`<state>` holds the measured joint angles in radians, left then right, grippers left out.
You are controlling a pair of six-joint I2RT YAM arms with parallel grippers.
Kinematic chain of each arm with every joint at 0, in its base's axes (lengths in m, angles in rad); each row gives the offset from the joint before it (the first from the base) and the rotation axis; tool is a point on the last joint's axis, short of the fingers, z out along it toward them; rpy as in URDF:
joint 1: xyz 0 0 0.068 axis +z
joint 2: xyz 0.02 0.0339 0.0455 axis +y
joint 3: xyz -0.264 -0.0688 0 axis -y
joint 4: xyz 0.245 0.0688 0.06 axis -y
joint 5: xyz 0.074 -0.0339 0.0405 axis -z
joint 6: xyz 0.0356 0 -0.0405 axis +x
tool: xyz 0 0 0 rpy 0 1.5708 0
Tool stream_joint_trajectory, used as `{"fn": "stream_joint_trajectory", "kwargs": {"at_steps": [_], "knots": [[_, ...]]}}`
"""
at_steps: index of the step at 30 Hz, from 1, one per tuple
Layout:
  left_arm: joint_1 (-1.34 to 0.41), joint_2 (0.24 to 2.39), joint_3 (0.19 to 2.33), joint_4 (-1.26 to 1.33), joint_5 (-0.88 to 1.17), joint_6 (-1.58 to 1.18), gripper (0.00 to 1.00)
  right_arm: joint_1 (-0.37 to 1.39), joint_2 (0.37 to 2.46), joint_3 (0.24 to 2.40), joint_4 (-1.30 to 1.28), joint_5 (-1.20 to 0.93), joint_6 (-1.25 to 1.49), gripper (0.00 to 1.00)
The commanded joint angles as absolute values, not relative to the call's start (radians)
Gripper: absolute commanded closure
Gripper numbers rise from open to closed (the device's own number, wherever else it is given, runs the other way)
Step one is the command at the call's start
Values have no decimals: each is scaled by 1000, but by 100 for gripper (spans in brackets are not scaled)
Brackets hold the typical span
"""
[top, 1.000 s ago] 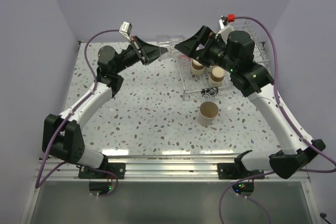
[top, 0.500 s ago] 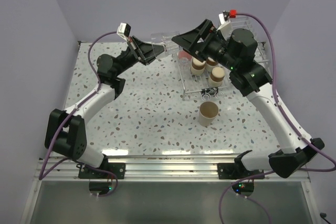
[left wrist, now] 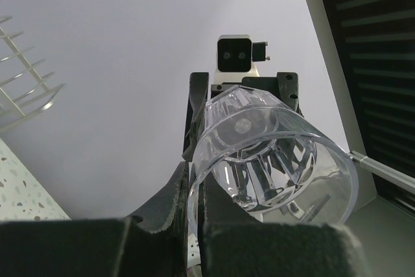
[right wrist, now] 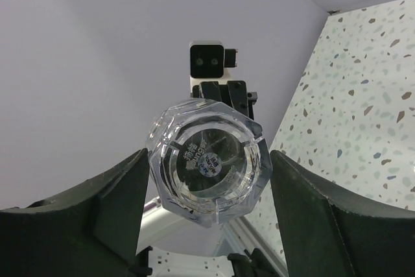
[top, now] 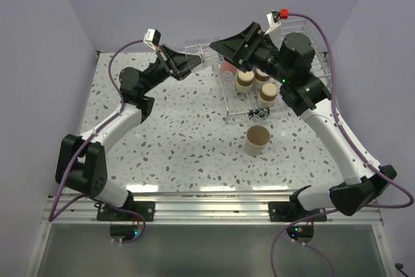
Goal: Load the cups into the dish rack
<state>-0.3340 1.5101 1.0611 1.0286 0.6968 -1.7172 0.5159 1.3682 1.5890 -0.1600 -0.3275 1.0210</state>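
Observation:
A clear cup (top: 206, 53) hangs in the air near the back wall between both arms. My left gripper (top: 196, 63) is shut on its rim, one finger inside and one outside (left wrist: 196, 192). The clear cup (left wrist: 272, 147) points its base away from the left wrist. My right gripper (top: 218, 48) comes from the other side, and its fingers press against both sides of the faceted base (right wrist: 207, 160). The dish rack (top: 305, 37) stands at the back right. Its low part (top: 237, 105) holds three brownish cups (top: 244, 81) and a coral-red one (top: 227, 67).
A beige cup (top: 257, 141) stands upright on the speckled table (top: 181, 141), in front of the rack. The lavender walls close in at the back and both sides. Rack tines (left wrist: 26, 82) show at the left of the left wrist view.
The right gripper moved left and up to the clear cup and its jaws narrowed from wide open onto the base. The left arm lifted the cup slightly, then held still.

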Motion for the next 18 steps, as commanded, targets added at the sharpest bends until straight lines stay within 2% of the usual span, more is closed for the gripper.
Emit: {"fn": "stream_joint_trajectory", "kwargs": {"at_steps": [1, 4, 5, 7, 8, 9, 11, 12, 18], "knots": [[-342, 1493, 1065, 1089, 690, -1692, 100, 529, 1379, 1608, -156, -360, 1006, 68], [-344, 1496, 1066, 1077, 687, -1684, 100, 529, 1371, 1595, -160, -360, 1006, 81], [-344, 1496, 1066, 1068, 686, -1680, 100, 528, 1370, 1594, -160, -357, 1003, 92], [-342, 1490, 1065, 1037, 687, -1660, 94, 528, 1365, 1595, -175, -347, 999, 100], [-344, 1483, 1062, 1011, 686, -1646, 91, 528, 1367, 1601, -187, -338, 990, 100], [-344, 1467, 1057, 950, 674, -1631, 82, 528, 1368, 1608, -195, -333, 982, 100], [-342, 1450, 1043, 861, 657, -1585, 76, 528, 1368, 1624, -219, -322, 965, 100], [-342, 1439, 1039, 841, 654, -1575, 67, 528, 1368, 1628, -225, -322, 962, 100], [-333, 1417, 1005, 749, 655, -1542, 46, 517, 1365, 1640, -264, -291, 936, 100]]}}
